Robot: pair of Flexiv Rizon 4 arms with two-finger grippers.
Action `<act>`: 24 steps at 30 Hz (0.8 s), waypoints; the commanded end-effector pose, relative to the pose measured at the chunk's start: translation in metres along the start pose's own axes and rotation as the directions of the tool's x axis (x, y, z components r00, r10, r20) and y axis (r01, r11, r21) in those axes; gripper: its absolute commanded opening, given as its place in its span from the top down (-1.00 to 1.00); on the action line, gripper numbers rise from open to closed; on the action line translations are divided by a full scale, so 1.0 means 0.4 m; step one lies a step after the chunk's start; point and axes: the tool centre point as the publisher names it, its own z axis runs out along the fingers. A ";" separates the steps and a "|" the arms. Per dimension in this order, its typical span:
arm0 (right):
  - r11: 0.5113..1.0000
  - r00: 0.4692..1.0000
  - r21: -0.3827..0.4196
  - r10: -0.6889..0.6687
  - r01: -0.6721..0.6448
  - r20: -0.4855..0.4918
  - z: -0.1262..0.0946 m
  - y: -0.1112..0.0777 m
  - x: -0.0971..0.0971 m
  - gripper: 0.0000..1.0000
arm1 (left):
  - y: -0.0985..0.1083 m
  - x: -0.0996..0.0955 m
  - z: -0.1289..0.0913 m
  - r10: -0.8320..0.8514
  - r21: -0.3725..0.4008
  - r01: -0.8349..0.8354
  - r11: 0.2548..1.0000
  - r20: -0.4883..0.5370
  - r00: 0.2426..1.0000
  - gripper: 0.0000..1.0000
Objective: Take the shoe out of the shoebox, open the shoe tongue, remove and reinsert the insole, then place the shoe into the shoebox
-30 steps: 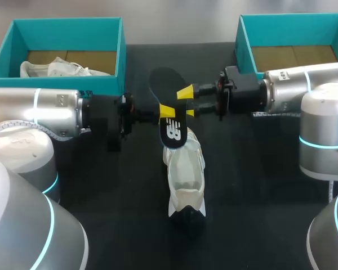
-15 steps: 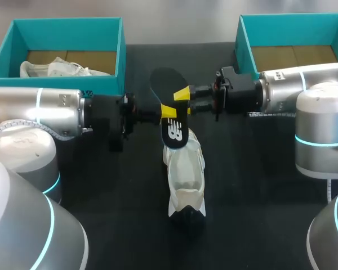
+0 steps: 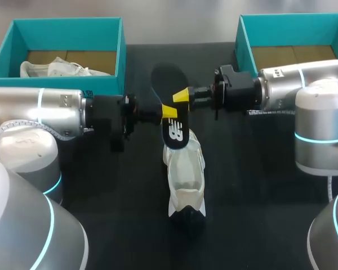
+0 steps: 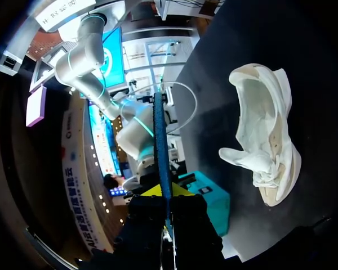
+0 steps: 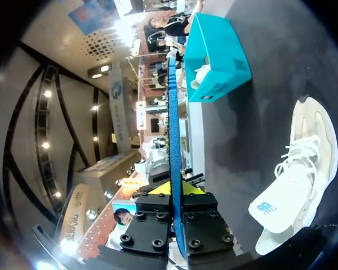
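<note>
- Insole [image 3: 174, 129]: you will find the dark insole held clear of the desk [image 3: 101, 185], between the two arms and just above the shoe's far end. Its broad face is turned toward the head camera.
- Left tool [image 3: 168, 111]: it comes in from the left and is closed on the insole near mid-length. In the left wrist view the insole stands edge-on between the fingers of this tool [image 4: 163, 194].
- Right tool [image 3: 182, 95]: it comes in from the right and is also clamped on the insole, slightly farther along than the left tool. In the right wrist view you see the insole edge-on between the fingers of this tool [image 5: 174, 188].
- Shoe [image 3: 186, 169]: the white shoe rests on the desk at mid-table with its opening facing up. It is under the insole's near end, and neither tool touches it. Check it also in the left wrist view [image 4: 265, 152] and the right wrist view [image 5: 293, 180].
- Left shoebox [image 3: 121, 50]: this teal box sits at the far left of the desk and contains a second white shoe [image 3: 56, 68].
- Right shoebox [image 3: 242, 39]: this teal box sits at the far right, behind the right arm.
</note>
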 end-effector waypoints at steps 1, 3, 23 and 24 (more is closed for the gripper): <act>1.000 1.000 0.001 0.000 0.000 -0.001 0.003 0.001 0.000 1.00 | -0.001 0.003 0.010 0.003 -0.005 -0.003 1.000 -0.003 1.000 1.00; 1.000 1.000 -0.001 0.000 0.000 -0.003 0.003 0.001 0.000 1.00 | -0.001 0.005 0.010 0.003 -0.005 -0.003 1.000 -0.004 1.000 1.00; 1.000 1.000 -0.016 -0.003 0.003 -0.017 -0.017 0.005 -0.024 1.00 | 0.005 -0.023 -0.129 -0.043 0.000 0.043 0.999 -0.047 0.998 -1.00; 1.000 1.000 -0.015 -0.003 0.002 -0.018 -0.018 0.006 -0.027 1.00 | 0.009 -0.026 -0.145 -0.047 -0.002 0.047 0.999 -0.059 0.997 -1.00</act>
